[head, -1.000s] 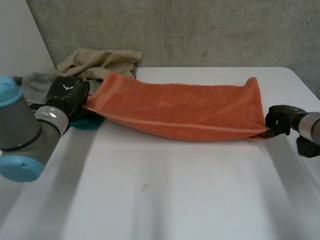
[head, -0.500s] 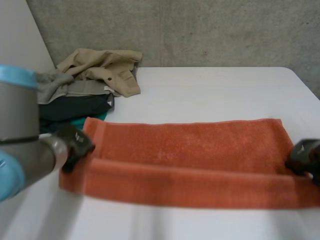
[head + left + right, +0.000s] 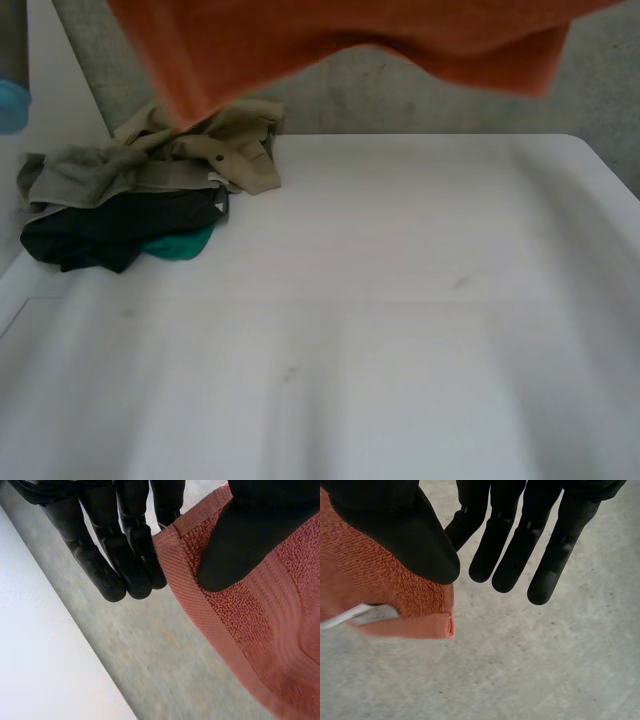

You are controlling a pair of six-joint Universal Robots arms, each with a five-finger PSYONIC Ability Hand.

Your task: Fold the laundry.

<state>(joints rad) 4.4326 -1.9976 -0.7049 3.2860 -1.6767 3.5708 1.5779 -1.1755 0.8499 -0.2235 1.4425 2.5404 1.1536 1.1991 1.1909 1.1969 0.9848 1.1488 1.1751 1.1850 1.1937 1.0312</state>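
Item one, orange towel point(image 3: 340, 40): you have it off the table point(image 3: 400, 320) and stretched high across the head view. Its lower edge rises in the middle and no fold shows in it.

Item two, left hand point(image 3: 120, 535): thumb point(image 3: 240, 545) pressed onto the towel just inside the hemmed edge, near a corner. The fingers point(image 3: 95, 565) are straight and close together beside the cloth, so this is a pinch hold and not a fist.

Item three, right hand point(image 3: 520, 540): the same kind of hold on a corner at the towel's other end. The thumb clamps the terry just above the hem and a white label point(image 3: 365, 615), and the other fingers are straight and spread clear of the cloth.

Item four, pile of clothes point(image 3: 140, 190): tan, grey, dark and teal pieces heaped at the table's far left, unsorted, with neither hand on them.

Progress, as you may judge it: nothing is finished. The towel is the piece in hand and is not yet folded, and the whole heap is left to do.

Change from half a second earlier: the towel then lay only partly on the table with a long strip turned over along its near edge, a hand at either end. Now it is airborne and the table's middle is bare.
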